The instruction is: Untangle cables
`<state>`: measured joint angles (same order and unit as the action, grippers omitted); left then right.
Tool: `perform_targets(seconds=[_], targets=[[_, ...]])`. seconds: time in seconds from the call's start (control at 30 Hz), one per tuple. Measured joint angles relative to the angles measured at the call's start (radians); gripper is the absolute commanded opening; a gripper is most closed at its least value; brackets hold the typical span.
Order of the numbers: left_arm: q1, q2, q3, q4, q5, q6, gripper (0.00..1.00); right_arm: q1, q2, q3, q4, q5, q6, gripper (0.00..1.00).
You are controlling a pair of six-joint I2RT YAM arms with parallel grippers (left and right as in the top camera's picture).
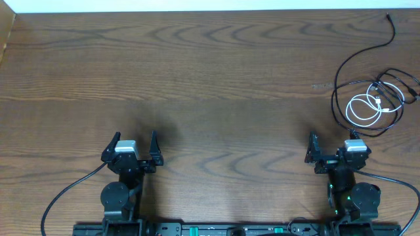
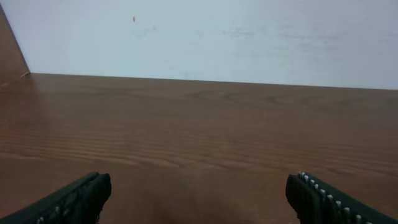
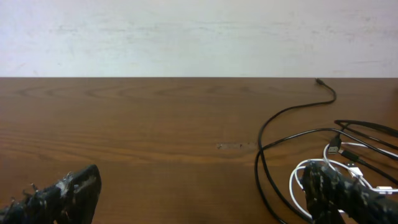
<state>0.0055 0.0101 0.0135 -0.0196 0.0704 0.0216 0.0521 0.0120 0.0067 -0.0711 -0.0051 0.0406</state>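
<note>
A tangle of thin cables lies at the table's far right. The white cable (image 1: 365,108) is coiled in small loops, and black cables (image 1: 341,92) loop around it, one strand running up to a plug end (image 1: 388,16). In the right wrist view the white cable (image 3: 297,180) and the black cables (image 3: 273,118) lie ahead to the right. My right gripper (image 1: 331,147) is open and empty, just short of the tangle. My left gripper (image 1: 136,143) is open and empty at the near left, far from the cables. Its fingers (image 2: 199,196) show only bare wood between them.
The brown wooden table (image 1: 210,85) fills the view, with a pale wall beyond its far edge (image 3: 186,37). Thicker black arm cables (image 1: 65,196) run from behind both grippers outward toward the near corners.
</note>
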Motion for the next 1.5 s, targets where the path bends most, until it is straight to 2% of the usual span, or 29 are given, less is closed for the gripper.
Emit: perform_targets(seconds=[0.2,0.43,0.9,1.5], targets=[[0.000,0.000,0.000,0.000,0.002,-0.003,0.95,0.000,0.000,0.000,0.000,0.000,0.000,0.99],[0.000,0.000,0.000,-0.002,-0.002,-0.078,0.95,0.000,0.000,0.000,0.000,0.000,0.000,0.99],[0.000,0.000,0.000,-0.002,0.003,-0.149,0.95,0.000,0.000,0.000,0.000,0.000,0.000,0.99],[0.000,0.000,0.000,-0.001,0.006,-0.153,0.95,0.000,0.000,0.000,0.000,0.000,0.000,0.99]])
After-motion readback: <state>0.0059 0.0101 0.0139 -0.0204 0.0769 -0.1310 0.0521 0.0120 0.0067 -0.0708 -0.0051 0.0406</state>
